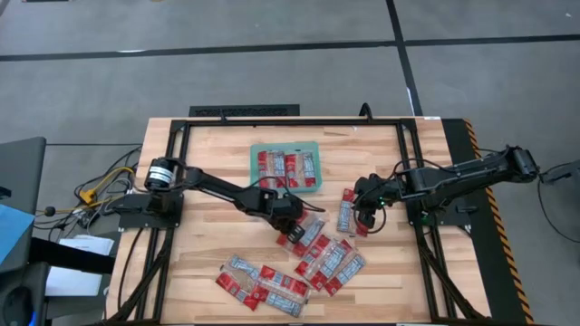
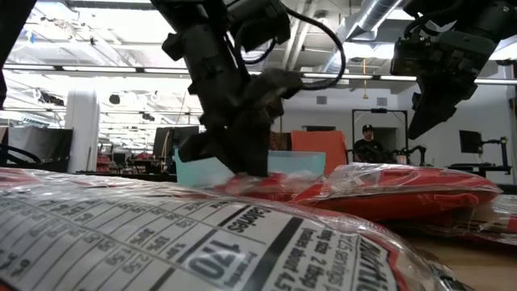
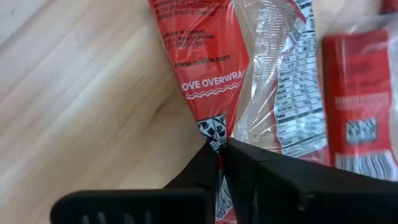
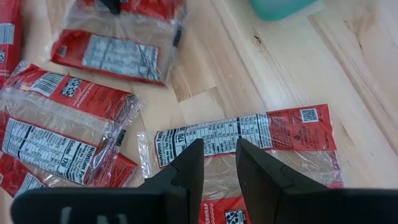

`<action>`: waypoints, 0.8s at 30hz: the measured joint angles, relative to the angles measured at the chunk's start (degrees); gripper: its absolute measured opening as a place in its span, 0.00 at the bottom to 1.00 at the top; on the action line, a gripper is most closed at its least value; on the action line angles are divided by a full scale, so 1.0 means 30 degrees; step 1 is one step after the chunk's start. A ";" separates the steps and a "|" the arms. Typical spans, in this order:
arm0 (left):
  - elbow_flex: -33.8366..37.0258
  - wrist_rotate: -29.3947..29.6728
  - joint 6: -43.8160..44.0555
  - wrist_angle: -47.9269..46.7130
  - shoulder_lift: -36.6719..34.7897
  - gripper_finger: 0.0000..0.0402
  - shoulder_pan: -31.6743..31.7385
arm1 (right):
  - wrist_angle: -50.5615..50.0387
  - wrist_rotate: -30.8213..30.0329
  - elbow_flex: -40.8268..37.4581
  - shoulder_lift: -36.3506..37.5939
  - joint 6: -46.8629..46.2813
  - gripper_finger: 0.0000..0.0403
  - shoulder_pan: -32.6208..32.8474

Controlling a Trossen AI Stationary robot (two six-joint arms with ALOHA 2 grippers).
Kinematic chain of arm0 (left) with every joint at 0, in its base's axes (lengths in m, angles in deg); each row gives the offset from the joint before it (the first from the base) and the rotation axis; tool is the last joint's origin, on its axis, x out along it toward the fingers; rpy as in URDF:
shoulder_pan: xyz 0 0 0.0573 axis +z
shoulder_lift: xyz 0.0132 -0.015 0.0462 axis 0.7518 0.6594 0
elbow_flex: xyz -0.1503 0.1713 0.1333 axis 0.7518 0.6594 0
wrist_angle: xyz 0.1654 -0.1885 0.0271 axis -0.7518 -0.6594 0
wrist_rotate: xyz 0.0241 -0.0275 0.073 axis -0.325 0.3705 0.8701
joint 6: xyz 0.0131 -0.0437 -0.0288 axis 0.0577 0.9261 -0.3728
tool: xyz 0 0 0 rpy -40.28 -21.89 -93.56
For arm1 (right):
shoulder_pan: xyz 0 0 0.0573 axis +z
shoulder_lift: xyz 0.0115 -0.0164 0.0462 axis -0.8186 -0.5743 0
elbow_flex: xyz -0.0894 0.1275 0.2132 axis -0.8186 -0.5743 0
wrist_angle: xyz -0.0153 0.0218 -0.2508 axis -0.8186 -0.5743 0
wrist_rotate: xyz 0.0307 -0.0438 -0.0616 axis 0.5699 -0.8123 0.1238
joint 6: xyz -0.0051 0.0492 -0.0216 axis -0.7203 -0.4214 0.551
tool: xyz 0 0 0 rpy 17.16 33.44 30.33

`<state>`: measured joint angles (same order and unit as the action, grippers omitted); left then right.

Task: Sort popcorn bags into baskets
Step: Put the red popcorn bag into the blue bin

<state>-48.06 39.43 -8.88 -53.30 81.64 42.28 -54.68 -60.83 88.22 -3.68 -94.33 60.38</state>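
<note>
Popcorn bags [image 1: 299,263], flat red packets with clear-silver label panels, lie scattered on the wooden table [image 1: 208,172]; a few sit in the teal tray [image 1: 255,156]. Left gripper [image 3: 219,149] is clamped on one bag's edge [image 3: 208,68]. Right gripper [image 4: 217,162], jaws slightly apart, hangs over another bag [image 4: 249,134], its lower half hidden.

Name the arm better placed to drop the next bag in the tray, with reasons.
Left. The left gripper is already shut on a popcorn bag, near the green tray. The right gripper hangs open above a bag, holding nothing.
</note>
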 joint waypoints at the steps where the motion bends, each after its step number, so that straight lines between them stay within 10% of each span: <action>1: 0.0008 -0.0256 0.0007 -0.0085 -0.0225 0.01 0.0030 | 0.0000 0.0000 0.0000 0.0000 -0.0007 0.29 0.0000; 13: 0.0008 0.1317 0.0664 -0.0833 -0.4354 0.00 0.0575 | -0.0007 -0.0007 0.0000 0.0000 -0.0036 0.29 0.0000; 24: -0.0021 0.7011 0.1372 -0.0869 -0.6499 0.00 0.2962 | -0.0007 -0.0232 0.0000 0.0000 0.0011 0.29 0.0000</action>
<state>-48.12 60.46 -4.76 -55.91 62.14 51.17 -54.70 -61.52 88.22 -3.68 -94.30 60.38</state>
